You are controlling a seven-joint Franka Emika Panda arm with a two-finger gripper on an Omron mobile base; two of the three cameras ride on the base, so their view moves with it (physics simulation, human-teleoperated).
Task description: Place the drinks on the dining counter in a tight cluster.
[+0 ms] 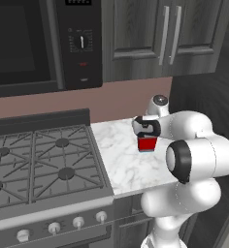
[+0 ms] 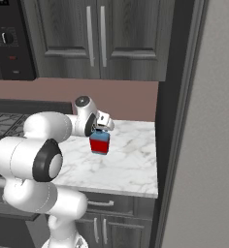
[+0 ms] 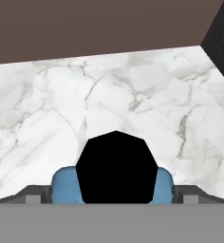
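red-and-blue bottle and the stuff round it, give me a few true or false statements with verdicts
1. The red-and-blue bottle is on the small marble worktop beside the gas stove. True.
2. The bottle lies on its side. False: it stands upright, black cap on top.
3. The gripper is down at the bottle, a finger at each side of its blue shoulder. True.
4. The bottle stands on a stove burner. False: it is on the marble, right of the stove.
5. Dark cabinet doors with silver handles hang above the worktop. True.
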